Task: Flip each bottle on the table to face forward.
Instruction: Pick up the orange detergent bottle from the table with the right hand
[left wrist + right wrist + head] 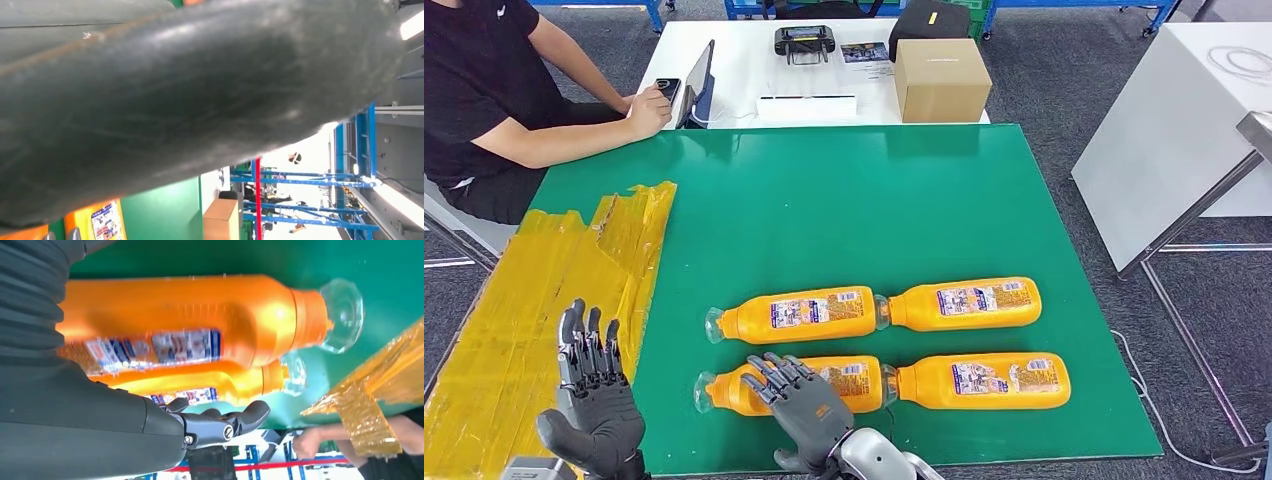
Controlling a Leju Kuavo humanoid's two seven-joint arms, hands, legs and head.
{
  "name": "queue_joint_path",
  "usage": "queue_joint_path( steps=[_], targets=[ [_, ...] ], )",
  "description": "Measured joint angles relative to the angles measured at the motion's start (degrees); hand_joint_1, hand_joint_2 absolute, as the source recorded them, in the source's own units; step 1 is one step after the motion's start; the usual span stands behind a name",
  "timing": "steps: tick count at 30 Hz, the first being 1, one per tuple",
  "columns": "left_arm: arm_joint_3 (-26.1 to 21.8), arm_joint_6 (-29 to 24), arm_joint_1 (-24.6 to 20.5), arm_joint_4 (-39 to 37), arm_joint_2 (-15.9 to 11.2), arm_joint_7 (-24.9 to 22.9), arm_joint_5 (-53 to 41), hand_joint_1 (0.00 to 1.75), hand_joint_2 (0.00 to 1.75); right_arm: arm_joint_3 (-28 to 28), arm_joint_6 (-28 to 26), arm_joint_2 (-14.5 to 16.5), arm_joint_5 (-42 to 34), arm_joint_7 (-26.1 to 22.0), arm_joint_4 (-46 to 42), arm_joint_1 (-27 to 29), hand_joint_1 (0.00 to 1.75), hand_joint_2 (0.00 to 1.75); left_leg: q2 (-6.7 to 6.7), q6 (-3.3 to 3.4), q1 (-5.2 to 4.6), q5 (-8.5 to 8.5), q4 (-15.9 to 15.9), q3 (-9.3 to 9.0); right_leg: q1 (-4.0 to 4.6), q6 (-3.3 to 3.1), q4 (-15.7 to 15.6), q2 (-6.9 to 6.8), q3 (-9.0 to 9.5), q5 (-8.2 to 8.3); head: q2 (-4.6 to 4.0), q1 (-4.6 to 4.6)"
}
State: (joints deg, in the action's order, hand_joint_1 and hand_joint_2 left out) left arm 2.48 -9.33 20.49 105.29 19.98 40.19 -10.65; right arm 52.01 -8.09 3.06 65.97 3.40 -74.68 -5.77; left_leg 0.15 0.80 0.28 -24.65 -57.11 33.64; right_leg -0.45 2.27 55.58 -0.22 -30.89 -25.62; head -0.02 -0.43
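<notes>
The right hand (802,400), fingers spread, is hovering just above the near-left bottle (796,385), which is lying with its long axis left-right near the green table's (824,200) edge, while the left hand (592,395) is hovering open, well left.

Four orange bottles (889,345) are lying two by two on the near half of the green counter (824,200), touching cap to base within each row, a narrow lane running between rows. Far half of the counter is lying open. Right hand (809,405) is hovering over the near-left bottle (824,385). Crumpled yellow tape (544,300) is covering the left edge, where the left hand (594,405) is hovering with fingers spread. A person's forearm (574,135) is resting at the far-left corner.
</notes>
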Motion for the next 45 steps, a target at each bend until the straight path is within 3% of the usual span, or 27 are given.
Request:
queue_joint_path(
  steps=[6, 19, 35, 45],
  targets=[
    [-0.30, -0.18, 0.33, 0.60, 0.00, 0.00, 0.28, 0.00, 0.00, -1.04, 0.08, -0.58, 0.71, 0.22, -2.03, 1.22, 0.00, 1.75, 0.00, 0.00, 0.00, 0.00, 0.00, 0.00, 0.00, 0.00, 0.00, 0.00, 0.00, 0.00, 0.00, -0.01],
    [-1.41, 0.93, 1.25, 1.96, 0.00, 0.00, 0.83, 0.00, 0.00, -5.13, 2.39, -1.73, 2.55, 5.52, -2.03, 2.57, 0.00, 1.75, -0.01, 0.00, 0.00, -0.01, 0.00, 0.01, 0.00, 0.01, 0.00, 0.00, 0.02, 0.00, 0.00, -0.01],
    [-2.68, 1.75, 1.45, 3.26, 0.00, 0.00, 1.20, 0.00, 0.00, -7.57, 3.58, -2.81, 2.79, 7.19, -1.90, 2.26, 0.00, 1.75, -0.01, 0.00, 0.00, -0.01, 0.00, 0.02, 0.01, 0.01, 0.00, 0.00, 0.02, 0.00, 0.00, -0.01],
    [-3.09, 2.32, 1.49, 3.27, 0.00, 0.00, 1.69, 0.00, 0.00, -8.08, 8.37, -3.62, 1.49, 8.84, 1.44, -0.55, 0.00, 1.75, 0.00, 0.00, 0.00, -0.03, 0.00, -0.16, 0.00, 0.00, -0.02, 0.00, -0.04, -0.01, 0.00, -0.01]
  ],
)
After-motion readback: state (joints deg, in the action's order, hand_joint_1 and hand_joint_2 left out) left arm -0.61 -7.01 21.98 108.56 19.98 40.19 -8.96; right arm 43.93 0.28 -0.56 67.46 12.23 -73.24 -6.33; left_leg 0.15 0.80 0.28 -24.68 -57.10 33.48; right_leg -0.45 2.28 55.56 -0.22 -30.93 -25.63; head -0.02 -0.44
